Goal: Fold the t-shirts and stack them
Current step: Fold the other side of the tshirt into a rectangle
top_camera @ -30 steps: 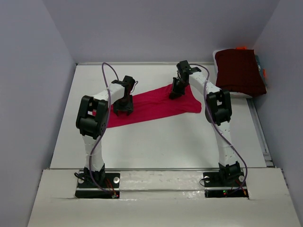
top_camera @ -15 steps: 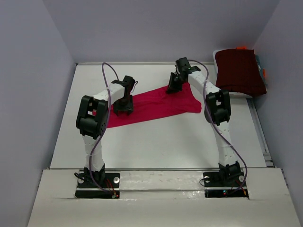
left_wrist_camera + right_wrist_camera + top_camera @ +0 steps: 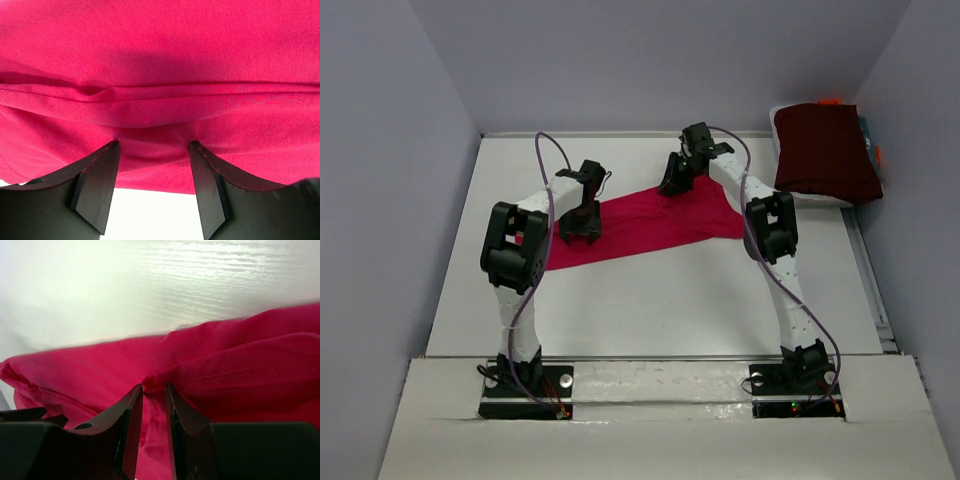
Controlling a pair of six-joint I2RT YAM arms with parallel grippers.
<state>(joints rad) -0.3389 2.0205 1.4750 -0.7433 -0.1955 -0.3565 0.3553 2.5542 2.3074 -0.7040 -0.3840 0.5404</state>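
**Item 1, left:** your left tool. It points down over the left-centre of the table, on the left part of the pink t-shirt. Its fingers stand wide apart. In the left wrist view their tips rest at the cloth's near edge with a soft bulge of cloth between them, and nothing is clamped.

**Item 2, centre:** the pink t-shirt. It lies on the table as a long slanted band. Its left end sits nearer you, beside the left arm, and its right end sits farther away. The wrist views show folded layers and a stitched hem.

**Item 3, right of centre:** your right tool. It sits at the shirt's far edge. Its fingers are nearly together over the pink cloth, with nothing clamped between them.

**Item 4, far right:** the maroon t-shirt. It is folded into a rectangle at the table's far right corner, resting on something white. It is well apart from the pink t-shirt, and neither tool touches it.
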